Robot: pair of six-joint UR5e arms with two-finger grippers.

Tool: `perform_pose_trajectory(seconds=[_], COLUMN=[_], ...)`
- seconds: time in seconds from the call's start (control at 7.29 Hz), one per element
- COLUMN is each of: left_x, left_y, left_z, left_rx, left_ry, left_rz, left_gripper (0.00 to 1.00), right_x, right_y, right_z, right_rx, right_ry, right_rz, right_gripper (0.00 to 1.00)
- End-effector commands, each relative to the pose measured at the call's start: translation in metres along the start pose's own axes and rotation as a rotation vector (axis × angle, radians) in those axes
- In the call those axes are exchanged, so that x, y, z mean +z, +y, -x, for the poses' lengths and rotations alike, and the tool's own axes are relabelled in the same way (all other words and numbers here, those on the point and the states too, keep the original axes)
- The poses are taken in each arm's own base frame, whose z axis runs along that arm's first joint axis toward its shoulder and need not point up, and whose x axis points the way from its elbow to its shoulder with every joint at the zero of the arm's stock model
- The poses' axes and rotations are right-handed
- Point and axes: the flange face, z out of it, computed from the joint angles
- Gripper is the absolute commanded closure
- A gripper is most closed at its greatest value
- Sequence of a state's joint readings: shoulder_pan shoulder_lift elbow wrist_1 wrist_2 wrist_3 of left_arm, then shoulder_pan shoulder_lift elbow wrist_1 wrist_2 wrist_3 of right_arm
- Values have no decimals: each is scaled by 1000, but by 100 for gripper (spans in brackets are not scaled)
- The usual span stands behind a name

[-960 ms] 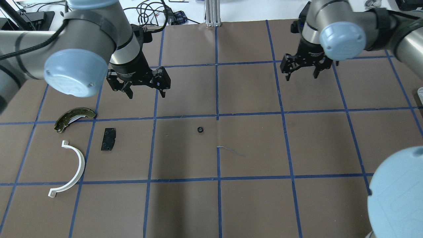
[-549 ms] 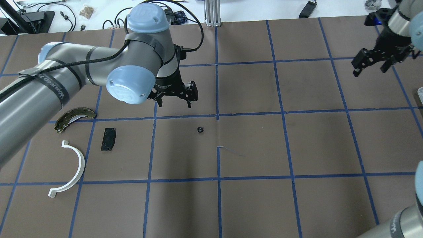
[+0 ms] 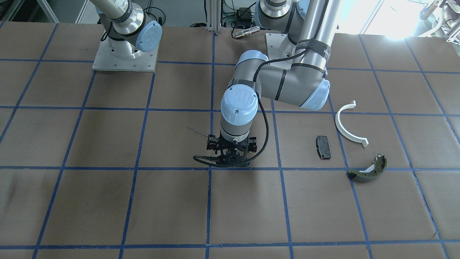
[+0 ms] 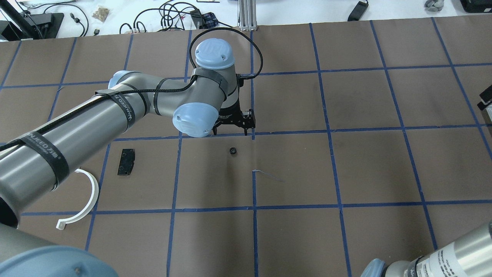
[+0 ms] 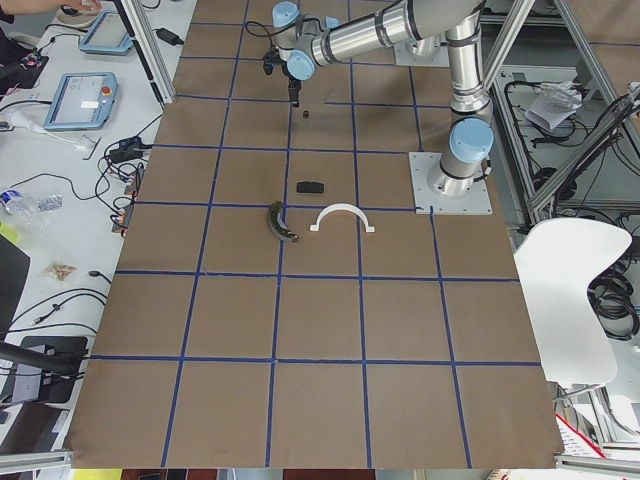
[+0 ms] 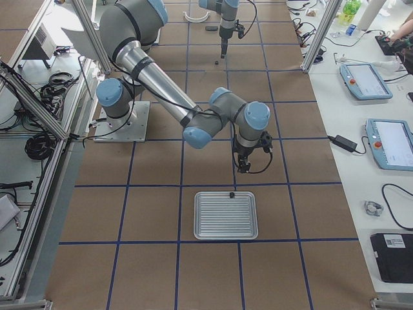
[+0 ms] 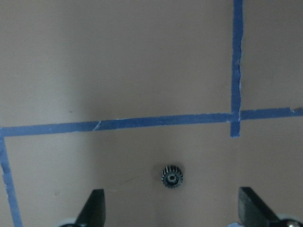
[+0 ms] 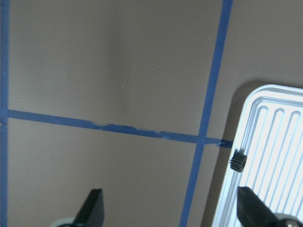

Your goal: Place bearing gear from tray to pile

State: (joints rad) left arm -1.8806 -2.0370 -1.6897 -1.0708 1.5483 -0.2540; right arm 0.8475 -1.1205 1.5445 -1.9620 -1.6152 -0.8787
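Olive-green brake shoe hidden behind the left arm in the overhead view, white half-ring arc partly covered there too, small gear concealed under the left gripper in the front-facing view, tray cut off by the right wrist view's edge.

Bright, even light from above; shadows are soft-edged. Front-facing view: white glare blows out the far right corner past the table, and a faint shadow lies under the left gripper. Overhead view: dull dark bands mid-table, and the left arm goes out of focus at its nearest joint cap. Right wrist view: tray overexposed, right gripper fingertips blurred.
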Motion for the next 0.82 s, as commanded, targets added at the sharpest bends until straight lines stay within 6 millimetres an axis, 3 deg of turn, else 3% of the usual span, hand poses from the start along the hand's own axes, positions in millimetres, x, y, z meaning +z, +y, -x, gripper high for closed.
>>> perform_pose_trajectory(seconds=[0.0, 0.41, 0.55, 0.69], left_x=[38, 61, 56, 55], left_y=[10, 24, 24, 23], left_z=[-5, 1, 1, 1], left_rx=[11, 14, 15, 13], left_ry=[-14, 10, 11, 13], left_rz=[38, -63, -72, -73], left_gripper=[0, 0, 0, 0], right_x=[37, 65, 73, 79], right_y=[17, 23, 23, 22], right_z=[-56, -83, -81, -80], right_rx=[7, -5, 4, 21], right_ry=[-1, -28, -48, -65], right_rz=[-17, -24, -26, -36], right_gripper=[0, 0, 0, 13])
